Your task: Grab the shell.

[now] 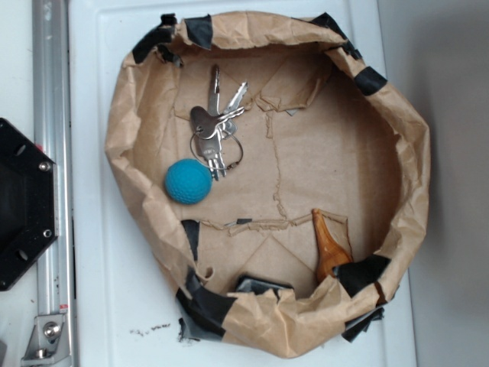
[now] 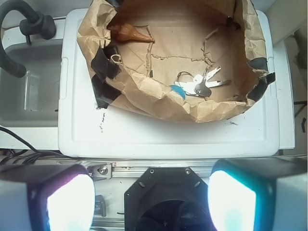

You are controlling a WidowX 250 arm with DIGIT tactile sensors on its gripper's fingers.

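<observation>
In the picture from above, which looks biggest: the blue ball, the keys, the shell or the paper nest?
Biggest to smallest in the exterior view:
1. paper nest, far bigger than the rest
2. keys, spread widest
3. blue ball and shell: too close to rank; the shell is longer but thinner, and partly hidden.

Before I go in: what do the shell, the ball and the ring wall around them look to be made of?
Shell: hard, glossy orange-brown, with a bright highlight; looks polished, natural or glazed I cannot tell. Ball: matte teal, finely dimpled, probably foam or rubber. Wall: creased brown paper, patched with black tape.
</observation>
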